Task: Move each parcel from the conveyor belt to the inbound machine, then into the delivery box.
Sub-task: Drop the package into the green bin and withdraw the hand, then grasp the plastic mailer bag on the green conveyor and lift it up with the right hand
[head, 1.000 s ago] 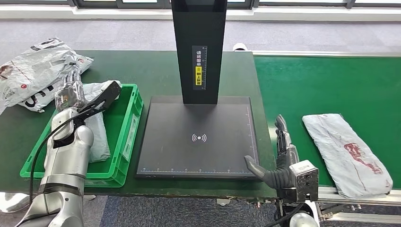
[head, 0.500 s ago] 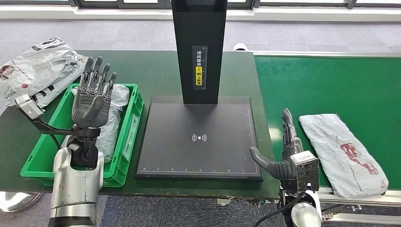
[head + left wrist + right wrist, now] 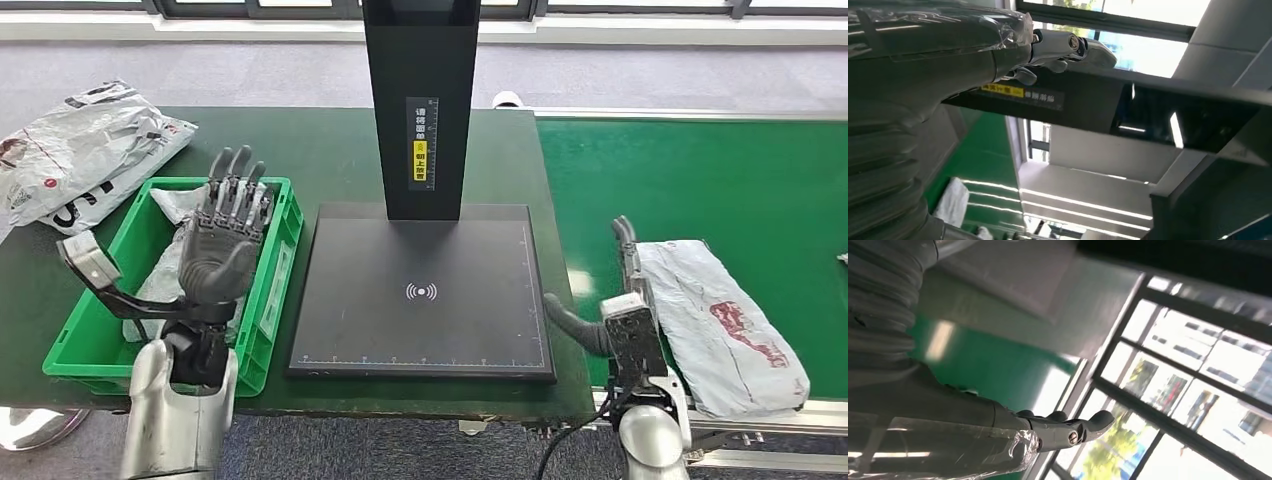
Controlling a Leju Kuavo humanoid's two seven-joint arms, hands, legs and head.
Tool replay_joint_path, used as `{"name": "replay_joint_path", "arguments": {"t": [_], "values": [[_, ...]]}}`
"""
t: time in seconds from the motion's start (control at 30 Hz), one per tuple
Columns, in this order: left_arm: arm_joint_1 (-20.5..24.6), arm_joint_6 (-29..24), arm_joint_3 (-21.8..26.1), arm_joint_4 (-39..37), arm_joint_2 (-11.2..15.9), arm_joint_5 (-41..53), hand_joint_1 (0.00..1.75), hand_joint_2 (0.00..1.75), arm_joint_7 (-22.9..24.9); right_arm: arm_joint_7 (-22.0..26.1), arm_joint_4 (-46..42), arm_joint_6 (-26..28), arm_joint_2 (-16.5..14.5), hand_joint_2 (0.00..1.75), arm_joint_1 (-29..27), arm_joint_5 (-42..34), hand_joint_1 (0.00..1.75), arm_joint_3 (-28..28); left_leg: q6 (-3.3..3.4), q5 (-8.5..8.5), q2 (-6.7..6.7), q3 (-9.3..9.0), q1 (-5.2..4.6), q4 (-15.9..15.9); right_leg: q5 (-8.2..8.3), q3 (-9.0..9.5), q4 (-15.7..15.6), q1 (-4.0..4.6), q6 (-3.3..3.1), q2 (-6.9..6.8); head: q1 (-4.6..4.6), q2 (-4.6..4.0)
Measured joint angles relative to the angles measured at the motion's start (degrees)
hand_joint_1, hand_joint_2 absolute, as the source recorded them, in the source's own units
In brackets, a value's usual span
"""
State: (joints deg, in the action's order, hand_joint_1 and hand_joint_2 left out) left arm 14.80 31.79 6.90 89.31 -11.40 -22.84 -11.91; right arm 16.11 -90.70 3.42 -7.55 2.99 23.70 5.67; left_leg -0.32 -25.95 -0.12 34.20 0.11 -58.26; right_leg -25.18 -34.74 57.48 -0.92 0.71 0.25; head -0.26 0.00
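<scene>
A grey parcel (image 3: 725, 320) with a red mark lies on the green conveyor belt (image 3: 700, 170), near its front edge. My right hand (image 3: 612, 300) is open right beside the parcel's left edge, with its fingers (image 3: 627, 245) stretched along that edge and its thumb (image 3: 568, 320) spread toward the inbound machine's black plate (image 3: 420, 290). My left hand (image 3: 222, 245) is raised and open above the green delivery box (image 3: 88, 362), holding nothing. A white parcel (image 3: 160, 280) lies inside the box, partly hidden by that hand.
The machine's black column (image 3: 420, 100) rises behind the plate. A pile of white and grey parcels (image 3: 80, 150) lies on the dark green table (image 3: 320, 150) at the back left. The conveyor's metal front rail (image 3: 760, 415) runs below the grey parcel.
My left hand has turned palm-up and drawn back over the box's right side, leaving the white parcel in the box. My right hand has moved forward and right to the grey parcel's edge.
</scene>
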Motion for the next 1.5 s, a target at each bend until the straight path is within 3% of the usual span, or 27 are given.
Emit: {"name": "replay_joint_path", "arguments": {"t": [0.13, 0.3, 0.47, 0.73, 1.2, 1.5], "values": [[-4.11, 0.09, -5.20, 3.47, -0.07, 6.60, 0.00, 1.75, -4.62, -7.34, 11.98, 5.25, 6.16, 1.75, 9.58, 12.67, 0.00, 2.60, 0.13, 0.02, 0.00, 0.03, -0.10, -0.03, 0.11, 0.01, -0.04, -0.09, 0.16, 0.00, 0.00, 0.00], [-7.02, 0.25, -10.70, 7.13, 0.01, 8.48, 0.00, 1.75, -5.59, -19.24, 36.29, 8.42, 16.60, 1.75, 25.18, 30.53, 0.00, 4.74, 0.41, 0.19, -0.31, 0.13, -0.18, -0.09, 0.23, 0.08, -0.10, -0.15, 0.35, -0.33, 0.00, 0.00], [-7.83, -0.62, -12.52, 7.27, 0.06, 9.12, 0.00, 1.75, -6.32, -24.83, 53.16, 6.93, 21.99, 1.75, 32.06, 36.82, 0.00, 4.75, 0.43, 0.21, -0.47, 0.12, -0.19, -0.09, 0.22, 0.11, -0.10, -0.14, 0.34, -0.45, 0.00, 0.00], [-8.02, -1.30, -13.72, 5.58, 0.06, 9.33, 0.00, 1.75, -7.81, -26.56, 64.63, 3.91, 23.73, 1.75, 34.84, 38.35, 0.00, 4.75, 0.42, 0.20, -0.40, 0.13, -0.17, -0.05, 0.18, 0.05, -0.08, -0.13, 0.32, -0.37, 0.00, 0.00], [-8.07, -1.30, -14.04, 4.86, 0.06, 9.33, 0.00, 1.75, -7.87, -26.66, 69.28, 3.44, 24.29, 1.75, 36.27, 38.50, 0.00, 4.75, 0.42, 0.21, -0.38, 0.13, -0.18, -0.06, 0.19, 0.05, -0.09, -0.15, 0.33, -0.36, 0.00, 0.00], [-7.98, -1.11, -14.07, 4.41, 0.06, 10.36, 0.00, 1.75, -8.38, -27.80, 71.66, -5.42, 24.18, 1.75, 35.66, 39.48, 0.00, 4.76, 0.42, 0.20, -0.39, 0.13, -0.18, -0.06, 0.18, 0.05, -0.09, -0.15, 0.33, -0.36, 0.00, 0.00]]}}
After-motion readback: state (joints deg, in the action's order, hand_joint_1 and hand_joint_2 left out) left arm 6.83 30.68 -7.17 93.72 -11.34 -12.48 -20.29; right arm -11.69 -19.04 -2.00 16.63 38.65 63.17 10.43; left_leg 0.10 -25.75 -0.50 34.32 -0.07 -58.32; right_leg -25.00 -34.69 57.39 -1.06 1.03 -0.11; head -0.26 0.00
